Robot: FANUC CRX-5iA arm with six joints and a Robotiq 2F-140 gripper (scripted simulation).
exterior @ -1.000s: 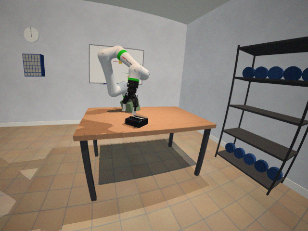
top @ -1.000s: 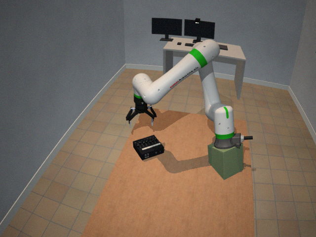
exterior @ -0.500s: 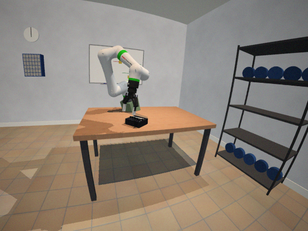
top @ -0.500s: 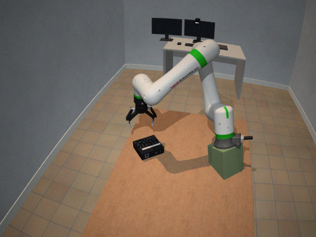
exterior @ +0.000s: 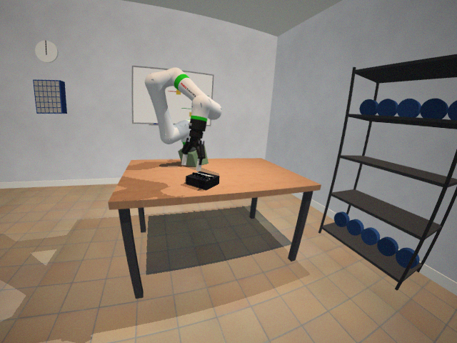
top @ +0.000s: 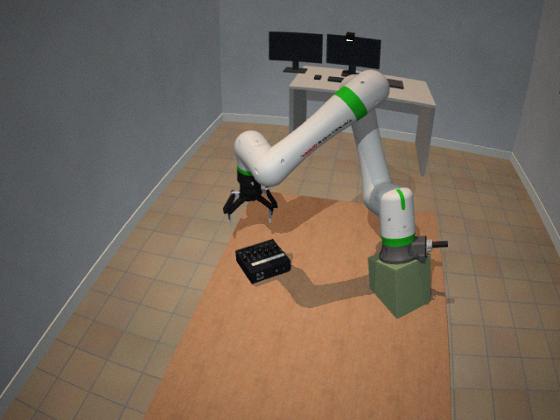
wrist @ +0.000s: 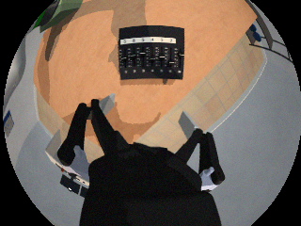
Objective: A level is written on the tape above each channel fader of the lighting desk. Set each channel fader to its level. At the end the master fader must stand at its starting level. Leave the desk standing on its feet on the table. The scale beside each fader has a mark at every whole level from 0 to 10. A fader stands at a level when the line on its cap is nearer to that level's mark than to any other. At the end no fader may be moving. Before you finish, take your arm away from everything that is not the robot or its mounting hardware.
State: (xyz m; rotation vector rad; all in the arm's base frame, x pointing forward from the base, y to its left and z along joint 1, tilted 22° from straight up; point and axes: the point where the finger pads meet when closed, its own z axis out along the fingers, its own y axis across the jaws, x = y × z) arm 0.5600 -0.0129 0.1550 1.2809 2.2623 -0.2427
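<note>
The black two-fingered gripper (top: 249,219) (exterior: 191,166) (wrist: 147,114) is held with its fingers wide apart, near the black box-shaped lighting desk (top: 263,262) (exterior: 202,181) (wrist: 151,75) (a white tape strip (top: 268,259) (wrist: 148,40) is borne across it), which is supported by the orange-brown wooden table (top: 316,353) (exterior: 250,177) (wrist: 85,56).

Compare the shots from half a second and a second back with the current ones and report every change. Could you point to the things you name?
Nothing visibly changed. The white arm with green bands (top: 316,130) (exterior: 158,103) holds the same pose, its black two-finger gripper (top: 249,218) (exterior: 191,163) (wrist: 147,112) stands open, holding nothing, and the black box-shaped lighting desk (top: 262,262) (exterior: 202,181) (wrist: 150,73) sits in the same place on the table.
</note>
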